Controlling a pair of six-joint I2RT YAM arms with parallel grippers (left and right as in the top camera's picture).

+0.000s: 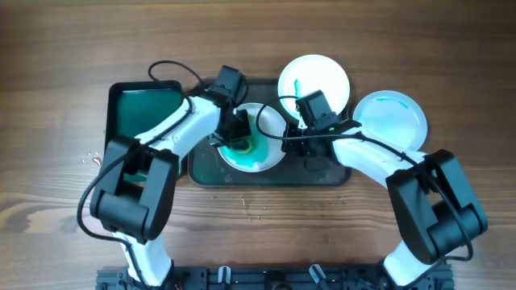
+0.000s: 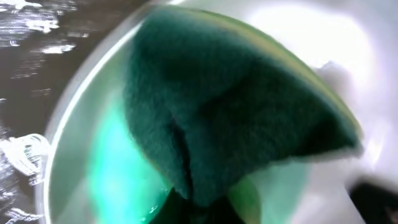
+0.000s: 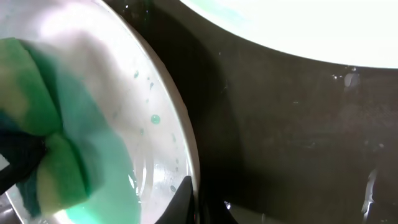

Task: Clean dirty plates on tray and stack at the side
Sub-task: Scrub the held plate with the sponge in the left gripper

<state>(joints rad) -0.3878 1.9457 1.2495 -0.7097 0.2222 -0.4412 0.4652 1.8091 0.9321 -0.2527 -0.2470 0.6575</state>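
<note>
- Left gripper (image 1: 239, 133), centre frame, clamps a dark-green scouring sponge (image 2: 230, 112) on a round white teal-smeared plate (image 1: 266, 158).
- Right gripper (image 1: 292, 133) pinches that plate's right rim, over the dark grey rectangular tray (image 1: 322, 176).

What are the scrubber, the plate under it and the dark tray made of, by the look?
The scrubber looks like a coarse matte green fibre pad on paler sponge, folded, so soft. The plate is glossy white, ceramic or melamine. The tray is dark, smooth, wet-sheened, probably plastic.
</note>
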